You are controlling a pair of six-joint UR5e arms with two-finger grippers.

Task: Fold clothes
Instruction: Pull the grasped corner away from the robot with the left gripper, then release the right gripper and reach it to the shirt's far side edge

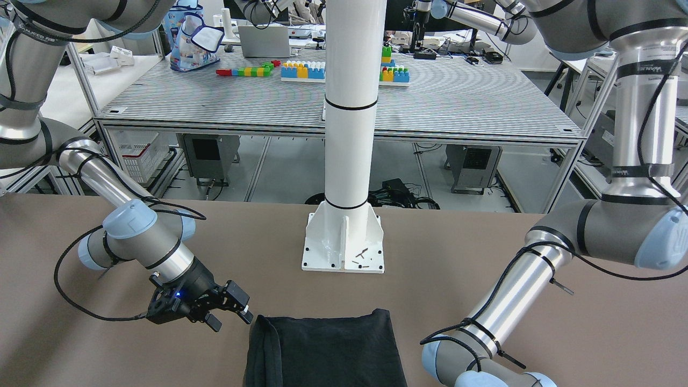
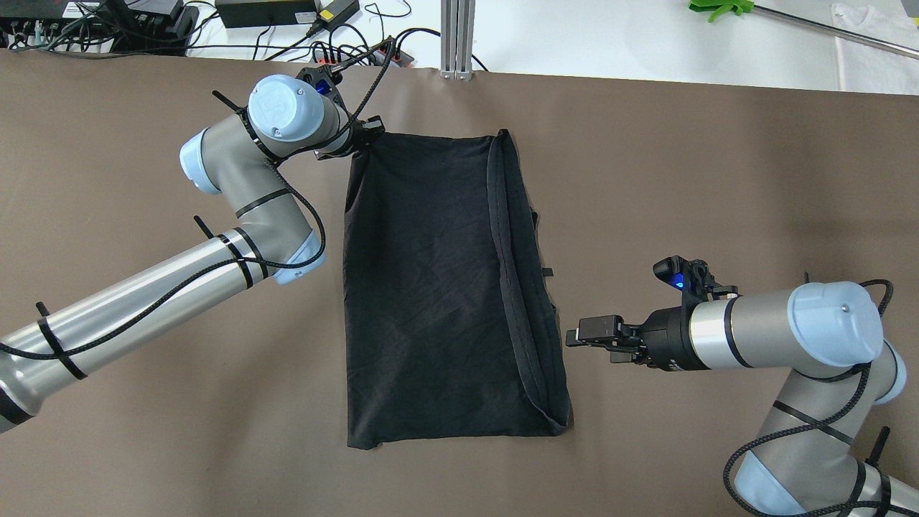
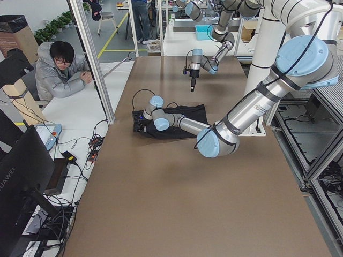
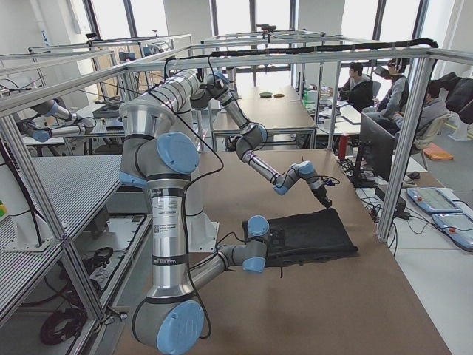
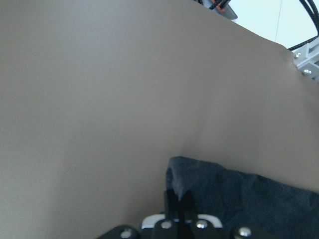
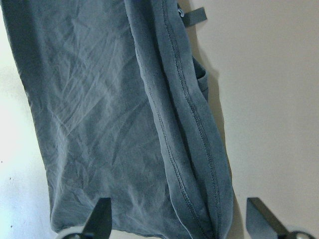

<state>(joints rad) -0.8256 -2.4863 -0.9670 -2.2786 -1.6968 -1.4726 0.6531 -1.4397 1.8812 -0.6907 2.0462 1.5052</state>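
Observation:
The black garment lies flat on the brown table, long side running away from me, with a hemmed fold along its right side. It also shows in the front view. My left gripper is at the garment's far left corner. In the left wrist view its fingers are pressed together on that corner of the cloth. My right gripper is open and empty, just off the garment's right edge. In the right wrist view its two fingertips stand wide apart over the hemmed fold.
The white pillar's base plate is bolted to the table beyond the garment in the front view. Cables and power bricks lie past the table's far edge. A seated person is beside the table.

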